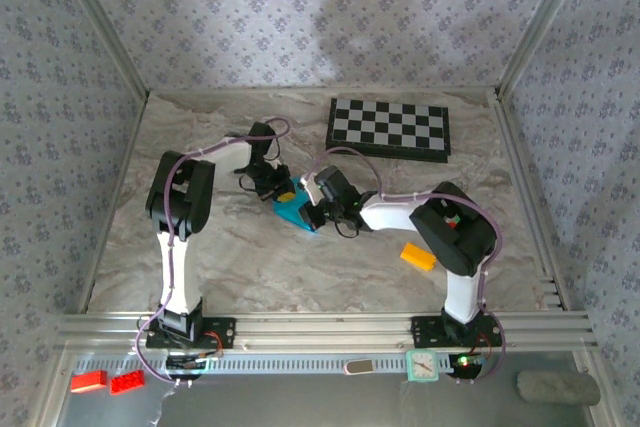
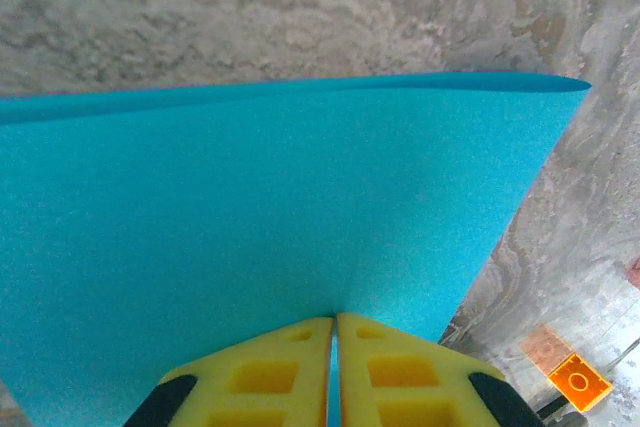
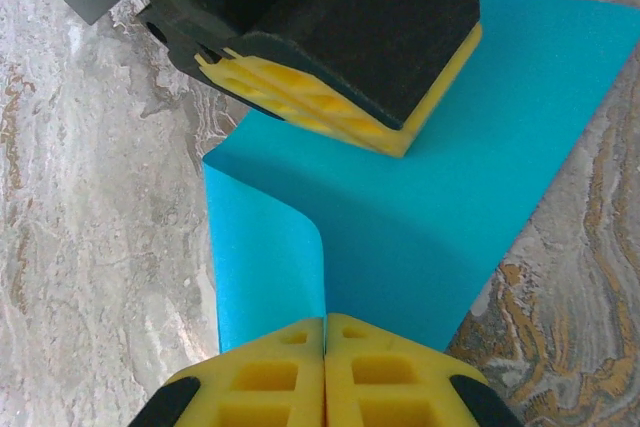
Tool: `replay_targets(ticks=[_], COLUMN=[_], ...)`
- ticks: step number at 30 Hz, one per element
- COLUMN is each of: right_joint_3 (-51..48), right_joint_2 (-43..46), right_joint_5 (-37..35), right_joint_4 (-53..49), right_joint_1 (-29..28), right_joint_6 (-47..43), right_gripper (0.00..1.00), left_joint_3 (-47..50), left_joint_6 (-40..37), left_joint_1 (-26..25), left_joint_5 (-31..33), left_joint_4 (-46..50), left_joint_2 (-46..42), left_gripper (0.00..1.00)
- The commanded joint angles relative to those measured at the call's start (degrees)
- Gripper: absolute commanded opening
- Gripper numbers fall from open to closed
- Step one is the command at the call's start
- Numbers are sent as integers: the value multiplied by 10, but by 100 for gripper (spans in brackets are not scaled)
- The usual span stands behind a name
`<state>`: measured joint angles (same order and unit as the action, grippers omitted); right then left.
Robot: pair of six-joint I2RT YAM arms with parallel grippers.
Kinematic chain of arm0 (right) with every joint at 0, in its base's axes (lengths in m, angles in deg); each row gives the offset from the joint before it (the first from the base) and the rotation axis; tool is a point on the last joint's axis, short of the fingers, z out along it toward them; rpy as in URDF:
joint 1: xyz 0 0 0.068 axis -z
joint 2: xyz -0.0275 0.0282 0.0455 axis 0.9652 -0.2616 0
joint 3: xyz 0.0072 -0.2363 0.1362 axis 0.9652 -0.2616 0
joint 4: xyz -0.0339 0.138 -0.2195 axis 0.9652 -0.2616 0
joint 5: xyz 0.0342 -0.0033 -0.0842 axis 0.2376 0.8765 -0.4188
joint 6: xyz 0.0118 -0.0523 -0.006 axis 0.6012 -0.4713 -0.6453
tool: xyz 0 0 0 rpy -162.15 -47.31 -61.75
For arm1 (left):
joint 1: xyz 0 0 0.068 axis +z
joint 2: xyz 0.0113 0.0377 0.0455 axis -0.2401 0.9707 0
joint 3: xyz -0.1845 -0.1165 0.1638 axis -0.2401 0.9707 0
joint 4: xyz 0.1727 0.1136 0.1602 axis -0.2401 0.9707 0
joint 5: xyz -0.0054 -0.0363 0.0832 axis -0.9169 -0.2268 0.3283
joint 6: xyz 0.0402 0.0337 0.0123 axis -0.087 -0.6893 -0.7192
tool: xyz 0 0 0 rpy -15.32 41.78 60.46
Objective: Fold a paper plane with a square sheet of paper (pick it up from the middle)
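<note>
With both hands on the square sheet of paper [image 1: 296, 211], I hold it at the middle of the marbled worktop [image 1: 250, 257]. My left jaws are shut on top of the sheet, in from its edge, yellow fingers [image 2: 265, 377] pressed to the blue. My right jaws, fingers [image 3: 270, 377] together, clamp a curled-up edge opposite, close by the left pair.

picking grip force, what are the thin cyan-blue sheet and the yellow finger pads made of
Thin cyan-blue sheet: likely paper, matte; it bends into a soft curl. Yellow finger pads: probably moulded rubber or plastic, matte, with recessed cells.
</note>
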<state>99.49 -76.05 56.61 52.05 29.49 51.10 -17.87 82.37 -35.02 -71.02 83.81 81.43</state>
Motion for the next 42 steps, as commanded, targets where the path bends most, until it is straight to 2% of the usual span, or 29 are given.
replay_targets(ticks=[1, 21, 28, 42], right_joint_3=[18, 35, 34, 36], right_joint_2=[-10, -33, -35, -36], right_joint_5=[11, 39, 48, 47], right_joint_4=[-22, -62, -63, -66], right_joint_1=[4, 11, 12, 16], right_joint_6=[12, 25, 28, 35], right_gripper=[9, 9, 8, 8], left_joint_3=[-6, -17, -28, 6], left_joint_6=[-10, 1, 22, 21], left_joint_1=[-6, -5, 8, 26], left_joint_5=[6, 1, -5, 17], left_joint_4=[19, 14, 6, -1], left_joint_2=[21, 17, -17, -21], left_gripper=[11, 11, 14, 15])
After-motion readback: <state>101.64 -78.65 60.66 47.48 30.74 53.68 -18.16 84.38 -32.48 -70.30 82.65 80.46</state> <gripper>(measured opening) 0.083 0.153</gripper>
